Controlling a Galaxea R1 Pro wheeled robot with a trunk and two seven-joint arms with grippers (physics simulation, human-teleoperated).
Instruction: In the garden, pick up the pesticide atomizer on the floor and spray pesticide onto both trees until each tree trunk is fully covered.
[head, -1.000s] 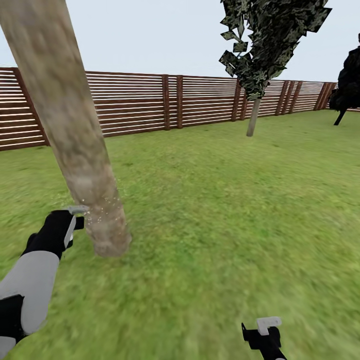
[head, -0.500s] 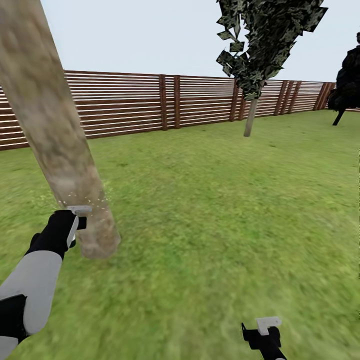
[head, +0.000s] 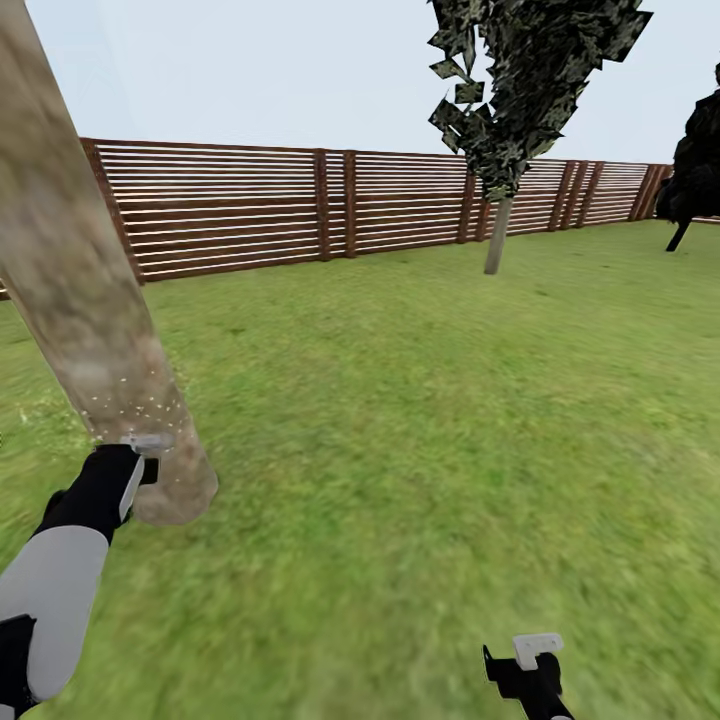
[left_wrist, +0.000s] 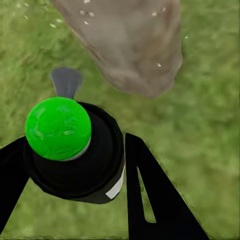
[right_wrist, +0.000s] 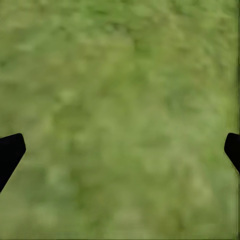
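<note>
The near tree trunk (head: 95, 330) now sits further left in the head view than a second ago; the camera has moved. The left hand (left_wrist: 75, 165) grasps the atomizer (left_wrist: 75, 150), pesticide (head: 135, 410) specking the trunk's base. The right hand (right_wrist: 120, 150) hangs released over the grass (head: 430, 420). The far tree (head: 497, 235) awaits spraying.

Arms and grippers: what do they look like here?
The left arm has a light grey forearm shell with black joints and a black wrist. The left gripper is black with a pale grey plate; its fingers are flat black wedges. The right gripper matches: black, pale grey plate.
</note>
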